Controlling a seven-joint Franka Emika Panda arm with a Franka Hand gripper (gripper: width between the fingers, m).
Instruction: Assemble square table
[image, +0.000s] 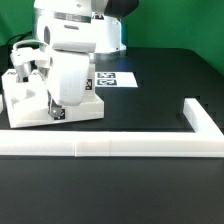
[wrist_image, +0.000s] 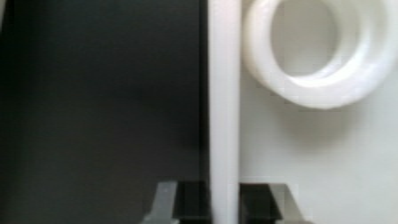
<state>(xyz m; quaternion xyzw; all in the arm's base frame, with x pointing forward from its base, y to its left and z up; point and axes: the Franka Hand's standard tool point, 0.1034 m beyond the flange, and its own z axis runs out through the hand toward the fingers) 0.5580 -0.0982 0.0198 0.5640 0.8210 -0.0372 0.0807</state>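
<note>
Nearest, we see the long white L-shaped rail (image: 120, 148) on the black table (image: 150, 110). Just behind the rail's long side, far from its corner, the square panel (image: 25, 110) lies flat. The gripper (wrist_image: 219, 200) is at the panel's edge, and its fingers (wrist_image: 175, 200) pinch that thin edge from both sides. A round ring (wrist_image: 324, 95) sits on the panel close by. Farther behind the rail lies the marker board (image: 115, 80).

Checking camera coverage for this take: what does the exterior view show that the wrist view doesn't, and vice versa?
Exterior view only: the L-shaped rail, the marker board and the arm. Wrist view only: a round ring on the square panel, and the gripper straddling that panel's edge; it clamps the edge. Both: the panel on the black table.
</note>
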